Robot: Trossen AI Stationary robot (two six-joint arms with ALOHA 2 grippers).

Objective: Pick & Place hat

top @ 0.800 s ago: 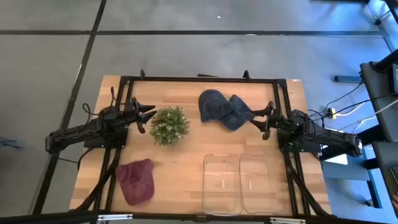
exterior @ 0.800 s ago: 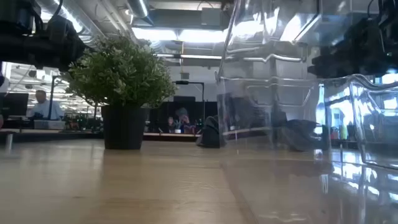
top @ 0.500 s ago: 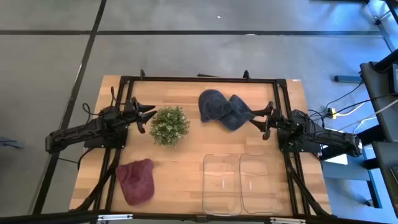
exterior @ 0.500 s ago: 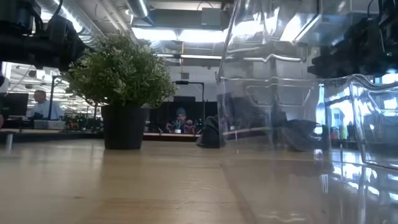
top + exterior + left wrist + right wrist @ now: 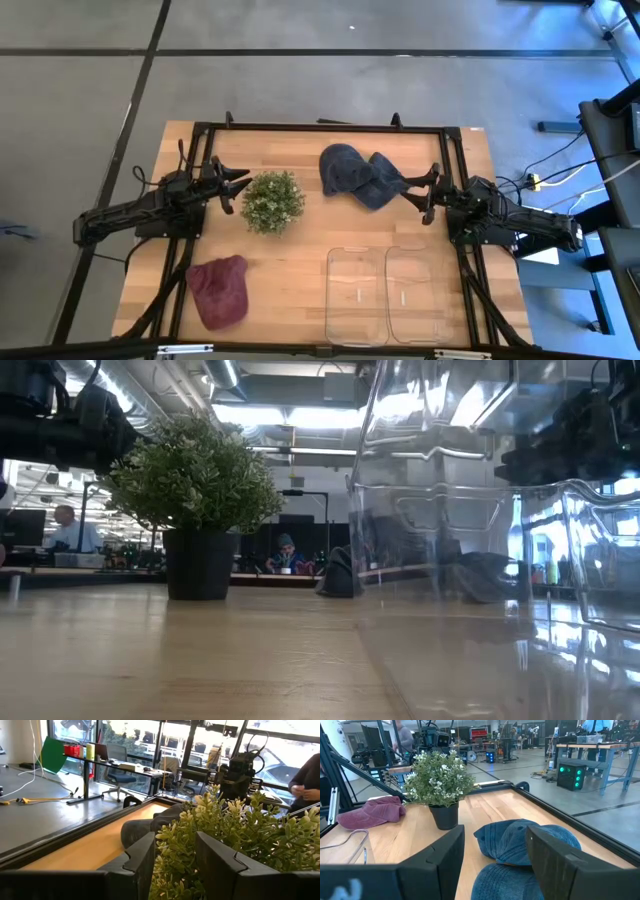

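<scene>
A blue denim hat (image 5: pixel 358 174) lies crumpled on the far middle of the table, also seen in the right wrist view (image 5: pixel 520 852). A maroon hat (image 5: pixel 220 289) lies flat near the table's near left corner. My right gripper (image 5: pixel 428 193) is open, just right of the denim hat, fingers pointing toward it without touching. My left gripper (image 5: pixel 232 186) is open, beside the potted plant (image 5: pixel 272 200); in its wrist view the fingers (image 5: pixel 172 862) stand before the leaves.
Two clear plastic bins (image 5: pixel 387 295) stand side by side at the near edge, right of centre, filling the right of the low view (image 5: pixel 480 560). The potted plant stands left of centre. A black frame (image 5: pixel 330 127) borders the table. People show in the room behind.
</scene>
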